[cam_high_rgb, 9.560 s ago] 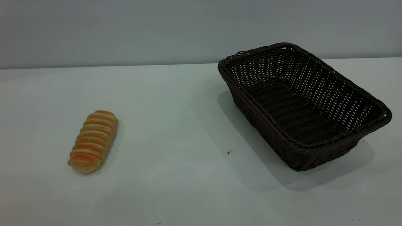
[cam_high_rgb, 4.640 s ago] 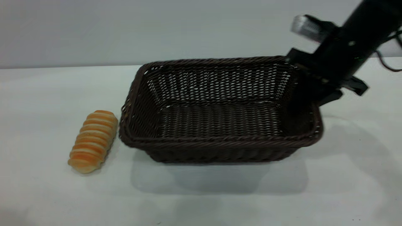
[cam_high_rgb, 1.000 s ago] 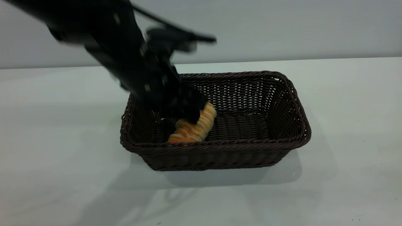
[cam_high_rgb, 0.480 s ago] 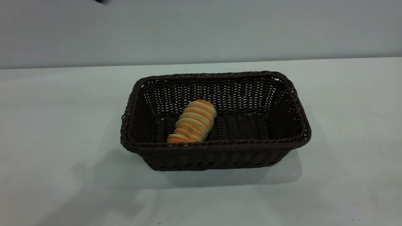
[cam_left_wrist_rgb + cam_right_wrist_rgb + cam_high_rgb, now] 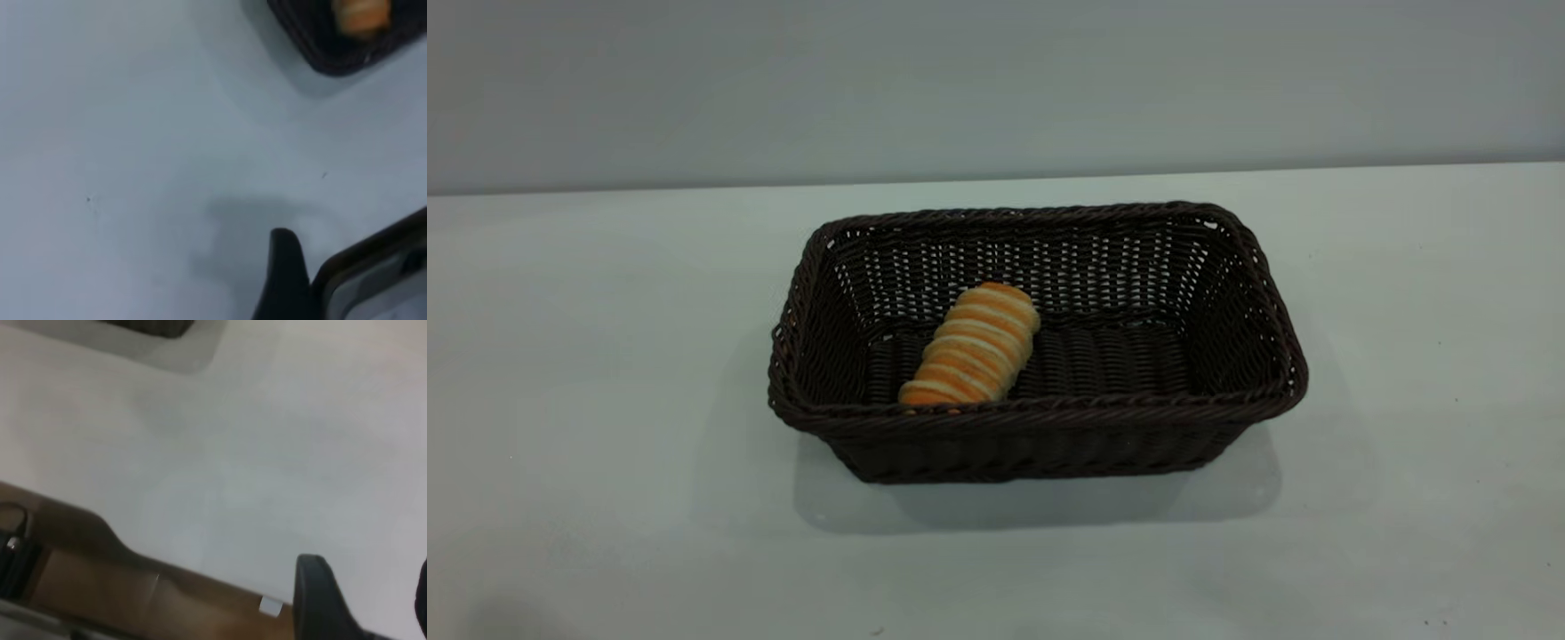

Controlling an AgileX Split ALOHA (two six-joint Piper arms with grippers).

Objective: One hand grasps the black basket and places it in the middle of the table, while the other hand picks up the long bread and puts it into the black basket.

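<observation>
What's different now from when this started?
The black basket was dragged from the right side to the middle of the table and let go. The long bread, once lying left on the table, was lifted into it and released. Both arms have left the exterior view.

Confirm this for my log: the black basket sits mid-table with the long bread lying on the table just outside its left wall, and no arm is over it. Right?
Not quite. The long bread lies inside the black basket, on its floor toward the left end, not outside on the table. The exterior view shows this. The rest holds: the basket sits mid-table and no arm is over it.
</observation>
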